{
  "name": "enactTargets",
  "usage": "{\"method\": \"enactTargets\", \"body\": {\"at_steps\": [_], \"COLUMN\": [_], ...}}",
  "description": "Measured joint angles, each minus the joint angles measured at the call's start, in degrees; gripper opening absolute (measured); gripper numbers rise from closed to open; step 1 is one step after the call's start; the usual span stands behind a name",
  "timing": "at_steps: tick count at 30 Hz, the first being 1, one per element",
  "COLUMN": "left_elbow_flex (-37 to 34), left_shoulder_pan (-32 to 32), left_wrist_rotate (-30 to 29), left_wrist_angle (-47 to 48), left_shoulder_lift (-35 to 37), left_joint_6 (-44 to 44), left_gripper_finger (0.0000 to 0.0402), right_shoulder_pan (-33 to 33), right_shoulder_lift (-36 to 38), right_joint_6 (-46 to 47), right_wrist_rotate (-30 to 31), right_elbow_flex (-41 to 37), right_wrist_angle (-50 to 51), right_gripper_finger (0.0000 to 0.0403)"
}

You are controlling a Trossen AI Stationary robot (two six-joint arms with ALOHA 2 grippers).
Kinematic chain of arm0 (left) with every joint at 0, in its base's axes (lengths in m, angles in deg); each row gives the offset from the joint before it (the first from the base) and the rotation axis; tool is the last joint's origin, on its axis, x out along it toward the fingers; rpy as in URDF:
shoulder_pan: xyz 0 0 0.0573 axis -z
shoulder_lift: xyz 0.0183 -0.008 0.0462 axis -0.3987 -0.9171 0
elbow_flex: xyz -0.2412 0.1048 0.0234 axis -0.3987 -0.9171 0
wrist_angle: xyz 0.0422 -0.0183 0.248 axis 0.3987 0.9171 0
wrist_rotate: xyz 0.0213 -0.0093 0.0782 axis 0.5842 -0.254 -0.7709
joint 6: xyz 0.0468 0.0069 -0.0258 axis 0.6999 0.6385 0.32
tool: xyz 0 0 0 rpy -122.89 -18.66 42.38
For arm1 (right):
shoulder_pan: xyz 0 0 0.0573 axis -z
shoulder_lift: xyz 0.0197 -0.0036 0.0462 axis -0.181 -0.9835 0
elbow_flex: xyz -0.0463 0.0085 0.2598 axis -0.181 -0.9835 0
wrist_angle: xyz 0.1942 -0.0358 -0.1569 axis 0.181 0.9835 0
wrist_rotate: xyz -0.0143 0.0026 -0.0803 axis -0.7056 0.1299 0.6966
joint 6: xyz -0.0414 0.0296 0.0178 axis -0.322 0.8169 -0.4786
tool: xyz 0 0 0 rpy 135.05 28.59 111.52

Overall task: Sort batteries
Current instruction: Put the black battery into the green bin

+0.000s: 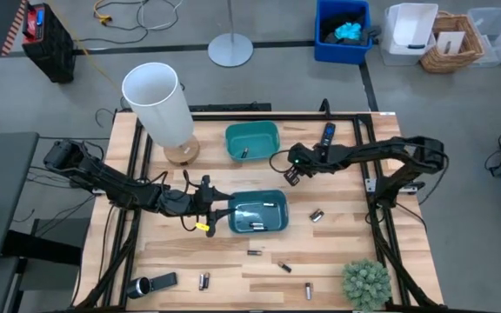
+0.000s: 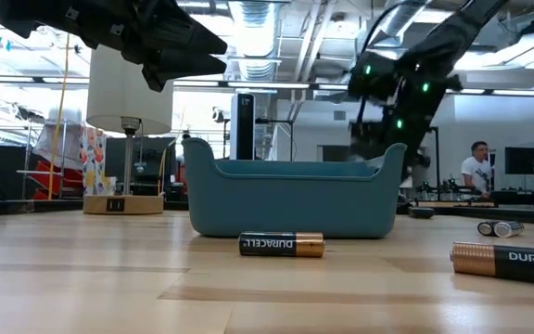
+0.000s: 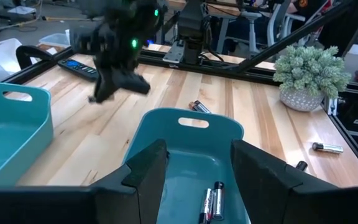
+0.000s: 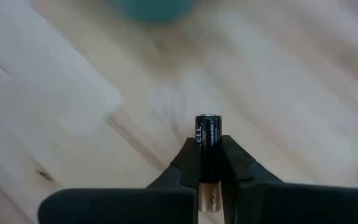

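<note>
The right pincer [image 1: 291, 174] is held above the desk [image 1: 337, 252], between the 2 teal bins, and is clamped on a battery [image 4: 207, 146] gripped upright between its fingers. The left pincer [image 1: 218, 211] is positioned at the left edge of the near bin [image 1: 257, 212], its jaws partly open with nothing between them. 2 batteries [image 3: 212, 203] are seen lying inside that bin, and 1 [image 1: 244, 153] in the far bin [image 1: 252, 142]. Other batteries [image 1: 284, 267] are scattered across the desk's near side.
</note>
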Motion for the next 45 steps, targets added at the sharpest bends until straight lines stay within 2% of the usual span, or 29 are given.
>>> {"method": "enactTargets", "body": {"at_steps": [6,11,16,21,25,28,31,34,36,40,45], "left_elbow_flex": [0.00,-0.02,-0.02,-0.02,-0.02,-0.02,-0.02,-0.02,-0.02,-0.02,-0.02], "left_shoulder_pan": [0.00,0.00,0.00,0.24,1.32,2.21,2.85,3.23,3.23,3.23,3.23], "left_wrist_rotate": [0.02,0.04,0.04,0.07,0.23,0.22,-0.56,-1.36,-1.42,-1.29,-0.61], "left_wrist_angle": [0.25,1.68,2.51,2.55,2.56,2.54,2.58,2.60,2.60,2.62,2.86], "left_shoulder_lift": [0.00,0.00,0.02,0.02,0.02,0.02,0.02,0.02,0.02,0.02,0.02], "left_joint_6": [-0.22,-0.23,0.44,0.43,0.32,0.11,-0.53,-0.78,-0.87,-1.07,-0.25], "left_gripper_finger": [0.0173,0.0173,0.0173,0.0173,0.0173,0.0173,0.0173,0.0173,0.0173,0.0173,0.0173], "right_shoulder_pan": [-2.58,-4.57,-2.84,0.92,3.68,4.78,5.01,4.99,4.68,2.82,-1.69], "right_shoulder_lift": [8.82,11.67,7.92,0.69,-4.20,-5.50,-5.09,-2.58,-0.07,6.75,20.40], "right_joint_6": [-2.36,-6.00,-10.05,-11.72,-12.51,-12.60,-13.94,-16.20,-17.09,-18.72,-20.12], "right_wrist_rotate": [0.42,0.32,-1.37,-1.70,-4.17,-7.51,-7.88,-7.86,-7.86,-7.13,-2.55], "right_elbow_flex": [0.04,0.09,1.09,6.61,10.75,12.53,12.52,12.48,12.50,11.25,4.40], "right_wrist_angle": [-3.52,-16.08,-28.58,-30.45,-30.67,-30.96,-30.32,-28.87,-27.59,-24.73,-24.42], "right_gripper_finger": [0.0031,0.0031,0.0031,0.0039,0.0076,0.0127,0.0183,0.0224,0.0236,0.0236,0.0224]}}
